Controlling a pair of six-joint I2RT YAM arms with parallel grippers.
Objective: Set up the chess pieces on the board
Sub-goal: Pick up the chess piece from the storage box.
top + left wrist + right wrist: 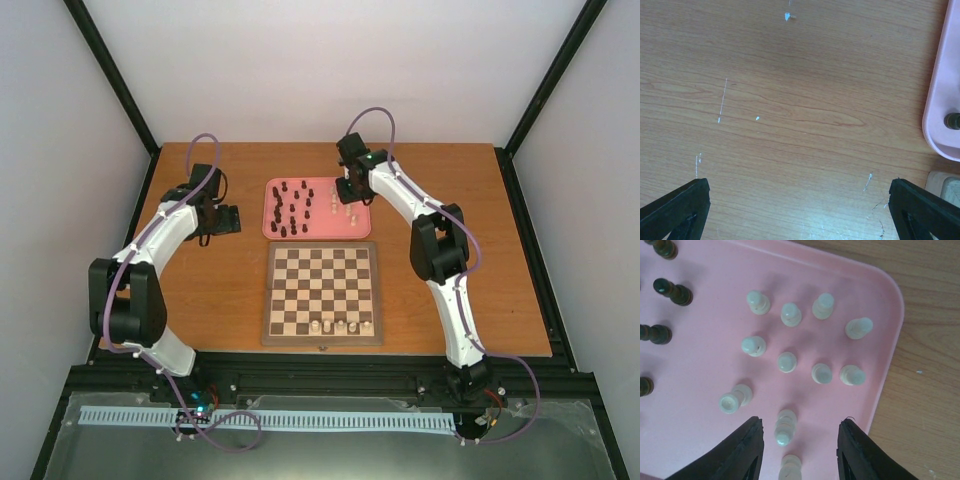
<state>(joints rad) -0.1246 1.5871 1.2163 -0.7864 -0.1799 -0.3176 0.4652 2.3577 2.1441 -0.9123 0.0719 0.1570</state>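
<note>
The chessboard [322, 293] lies in the middle of the table with several cream pieces [341, 325] on its near row. The pink tray [283, 232] behind it holds dark pieces [290, 205] on the left and cream pieces [349, 210] on the right. My right gripper [799, 432] hovers open over the tray's cream pieces [786, 362]; a tall cream piece [784, 427] stands between its fingers, untouched. My left gripper [800, 200] is open and empty above bare table, left of the tray [942, 90].
A board corner [946, 182] shows at the lower right of the left wrist view. Dark pieces [671, 292] stand at the tray's left in the right wrist view. Black frame posts and white walls ring the table [450, 200].
</note>
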